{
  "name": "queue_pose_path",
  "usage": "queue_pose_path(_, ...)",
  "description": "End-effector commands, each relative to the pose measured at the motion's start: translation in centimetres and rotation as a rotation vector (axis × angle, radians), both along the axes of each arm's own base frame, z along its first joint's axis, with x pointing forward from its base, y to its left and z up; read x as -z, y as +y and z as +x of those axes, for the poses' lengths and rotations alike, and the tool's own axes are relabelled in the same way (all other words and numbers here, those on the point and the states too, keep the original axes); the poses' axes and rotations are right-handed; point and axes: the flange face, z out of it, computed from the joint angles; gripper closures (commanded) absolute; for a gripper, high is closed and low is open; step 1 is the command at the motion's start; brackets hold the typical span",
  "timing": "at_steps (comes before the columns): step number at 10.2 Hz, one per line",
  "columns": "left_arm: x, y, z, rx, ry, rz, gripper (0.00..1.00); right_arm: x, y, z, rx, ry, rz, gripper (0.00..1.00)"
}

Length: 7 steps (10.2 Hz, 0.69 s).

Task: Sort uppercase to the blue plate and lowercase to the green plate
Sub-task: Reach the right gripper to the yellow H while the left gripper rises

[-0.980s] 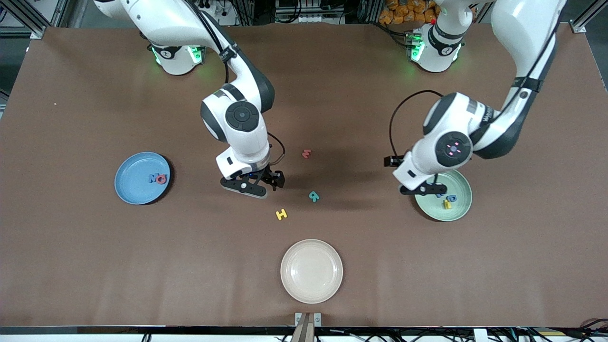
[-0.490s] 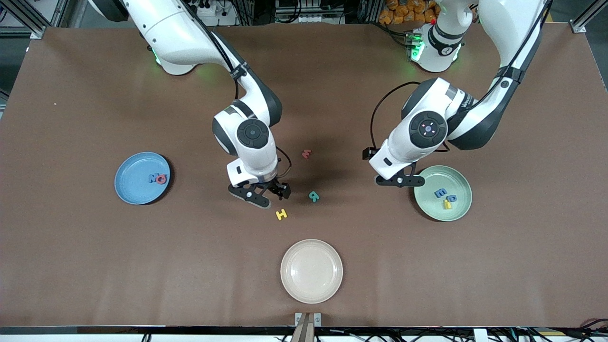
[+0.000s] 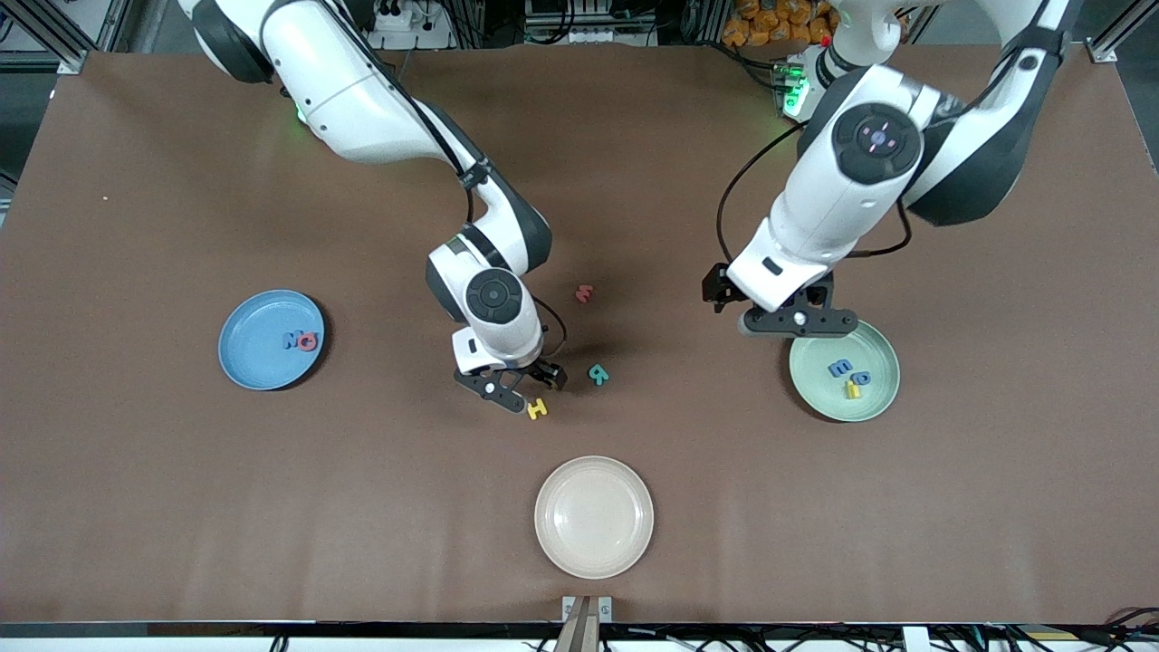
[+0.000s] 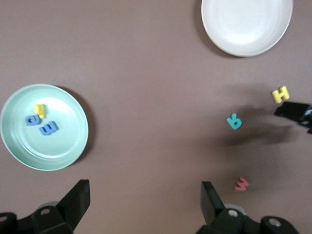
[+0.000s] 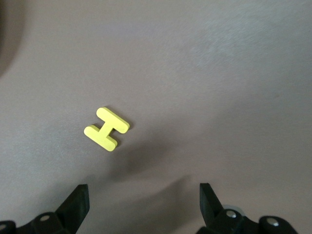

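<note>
while spread above yellow h (image 5: 107, 128) (flat on table (image 3: 181, 507)), right gripper (image 3: 512, 391)

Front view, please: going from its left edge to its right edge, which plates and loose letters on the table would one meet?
blue plate → yellow H → red m → cream plate → teal R → green plate

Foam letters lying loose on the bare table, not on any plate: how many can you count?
3: the yellow H beside the right pincer, the teal R just farther from the camera, and the red m farthest. None seems hidden.
</note>
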Motion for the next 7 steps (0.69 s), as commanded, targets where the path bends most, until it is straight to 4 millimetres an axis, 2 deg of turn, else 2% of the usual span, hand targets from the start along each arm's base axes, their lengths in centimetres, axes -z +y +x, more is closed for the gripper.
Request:
queue_pose_path(1,-3.0,1.3,-0.6,-0.02,-0.044,0.004,0.0,-0.3,1.2,1.8,0.012,-0.022,0.035,0.0)
queue_pose_path(2,-3.9,1.8,-0.8,-0.029,-0.063,0.009,0.0,-0.3,1.5,2.6,0.001,-0.039,0.043,0.0)
queue_pose_path(5,-4.3,2.1,-0.7,-0.033,-0.083,0.025,0.0,-0.5,1.0,3.7,-0.102,-0.069,0.025,0.0)
queue_pose_path(7,-4.5,0.8,-0.1,-0.02,-0.134,0.037,0.0,0.5,0.4,4.0,-0.165,-0.065,0.013,0.0)
